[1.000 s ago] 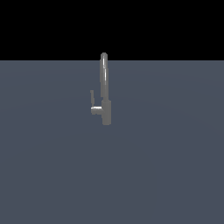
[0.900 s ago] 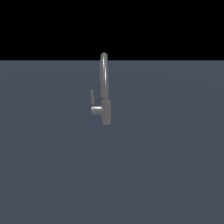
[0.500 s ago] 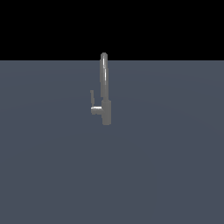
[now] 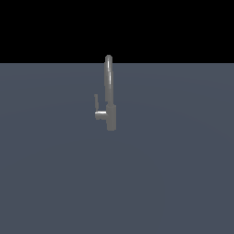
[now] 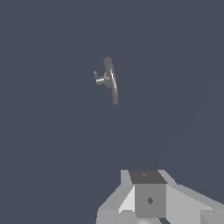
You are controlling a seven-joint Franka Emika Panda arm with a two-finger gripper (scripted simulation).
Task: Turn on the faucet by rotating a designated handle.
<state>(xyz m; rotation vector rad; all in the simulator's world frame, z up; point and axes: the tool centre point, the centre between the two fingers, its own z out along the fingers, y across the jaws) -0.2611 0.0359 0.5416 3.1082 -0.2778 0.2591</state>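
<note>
Gripper [image 5: 146, 205] hangs high above the faucet [image 5: 110, 78], well apart.

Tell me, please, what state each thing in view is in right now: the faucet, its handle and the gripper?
faucet: standing upright on the grey floor, spout curved at the top, nothing touching it.
handle: thin lever pointing up from its short stub on the exterior view's left of the base, untouched.
gripper: seen only in the wrist view, well away from the faucet, holding nothing; its fingertips are out of frame, so open or shut cannot be told.
</note>
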